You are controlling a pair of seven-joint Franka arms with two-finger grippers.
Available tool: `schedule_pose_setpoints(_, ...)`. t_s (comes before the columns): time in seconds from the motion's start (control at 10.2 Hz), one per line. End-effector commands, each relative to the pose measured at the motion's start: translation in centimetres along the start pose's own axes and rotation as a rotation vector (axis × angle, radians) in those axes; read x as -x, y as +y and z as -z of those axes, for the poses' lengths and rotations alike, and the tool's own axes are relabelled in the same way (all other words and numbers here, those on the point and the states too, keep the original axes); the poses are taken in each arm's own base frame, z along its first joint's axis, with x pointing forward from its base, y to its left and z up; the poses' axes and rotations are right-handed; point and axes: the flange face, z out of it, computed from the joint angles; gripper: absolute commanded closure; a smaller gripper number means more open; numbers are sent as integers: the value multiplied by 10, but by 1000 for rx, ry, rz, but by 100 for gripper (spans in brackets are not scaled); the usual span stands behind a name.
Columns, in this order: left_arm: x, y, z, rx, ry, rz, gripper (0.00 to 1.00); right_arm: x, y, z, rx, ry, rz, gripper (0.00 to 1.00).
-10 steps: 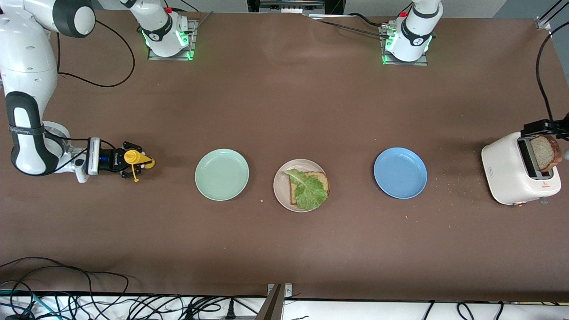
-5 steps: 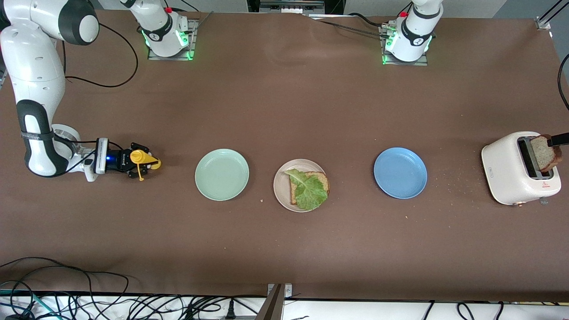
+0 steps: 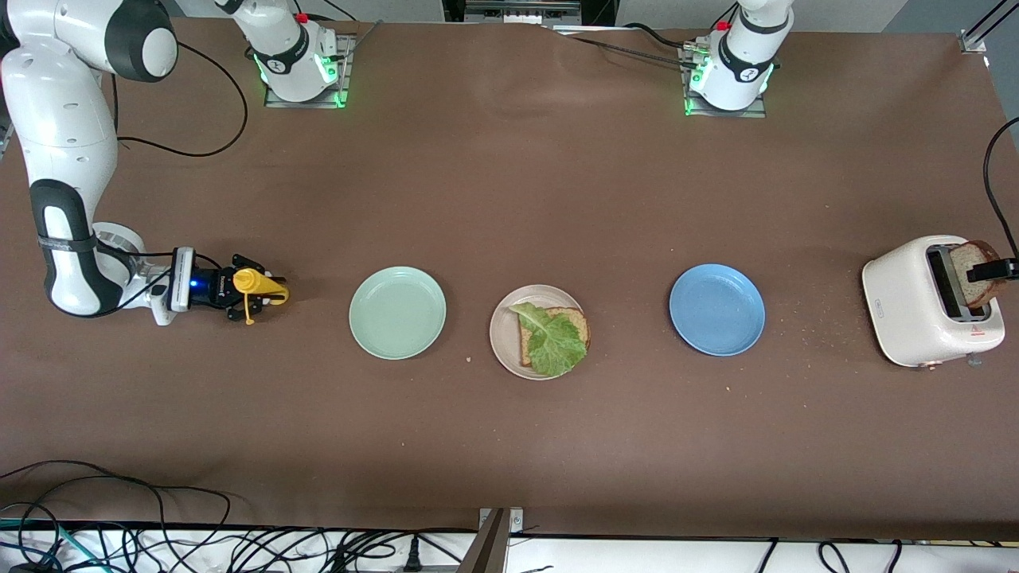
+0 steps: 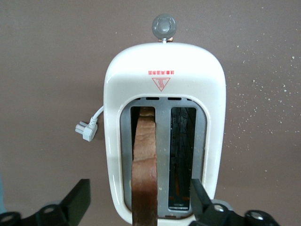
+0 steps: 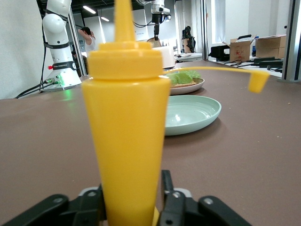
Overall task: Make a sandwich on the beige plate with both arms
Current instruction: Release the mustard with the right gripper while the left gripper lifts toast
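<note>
The second bread slice (image 4: 145, 165) stands upright in a toaster (image 3: 927, 302) slot at the left arm's end of the surface; light and crumbly, it is best pinched gently across its flat faces near the top crust. The left gripper (image 4: 141, 207) is spread either side of it, not yet closed. The right gripper (image 3: 253, 296) sits around the yellow bottle (image 5: 127, 132); whether it is clamped cannot be told.

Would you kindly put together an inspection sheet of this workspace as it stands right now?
Surface: brown table, crumbs near the toaster.
Job's things: beige plate holds a bread slice topped with a lettuce leaf; second bread slice stands in a slot of the white toaster.
Clutter: mint-green plate, blue plate, both bare; yellow squeeze bottle.
End effectors: left end effector open, fingers either side of the toaster slice; right end effector around the squeeze bottle at the right arm's end of the table.
Cables: tangled along the table edge nearest the front camera; toaster plug lies loose.
Surroundings: lab room, cardboard boxes.
</note>
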Motion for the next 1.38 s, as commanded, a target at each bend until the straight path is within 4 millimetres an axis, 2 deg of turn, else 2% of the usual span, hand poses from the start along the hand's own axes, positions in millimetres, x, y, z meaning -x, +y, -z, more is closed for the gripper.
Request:
schedule_pose_setpoints(0.0,4,-11,-8,-14,-19,-7,84,-2,3,3,13,29,17,0)
schedule_pose_setpoints(0.1,5,-12,-9,-14,-26,-15,100,-1,2,5,17,31,14,0)
schedule_pose_setpoints(0.29,6,-11,-6,-13,-36,-41,100,3,-4,18,26,42,-6,0)
schedule_pose_setpoints(0.59,4,-6,9,-21,-32,-47,100,9,-17,57,25,5,-61,0)
schedule_pose_setpoints(0.69,5,-8,27,-23,-44,-42,100,9,-19,68,14,-17,-91,0)
schedule_pose_setpoints(0.79,6,-10,45,-24,-48,-34,100,3,-16,78,-2,-46,-117,0)
schedule_pose_setpoints(0.98,10,-3,53,-5,-82,-36,100,-14,-9,99,-56,-132,-192,0)
schedule_pose_setpoints(1.18,13,-1,95,-8,-70,-31,100,-39,4,116,-70,-211,-254,0)
schedule_pose_setpoints(1.28,15,1,108,-3,-63,-28,100,-58,11,124,-72,-262,-293,0)
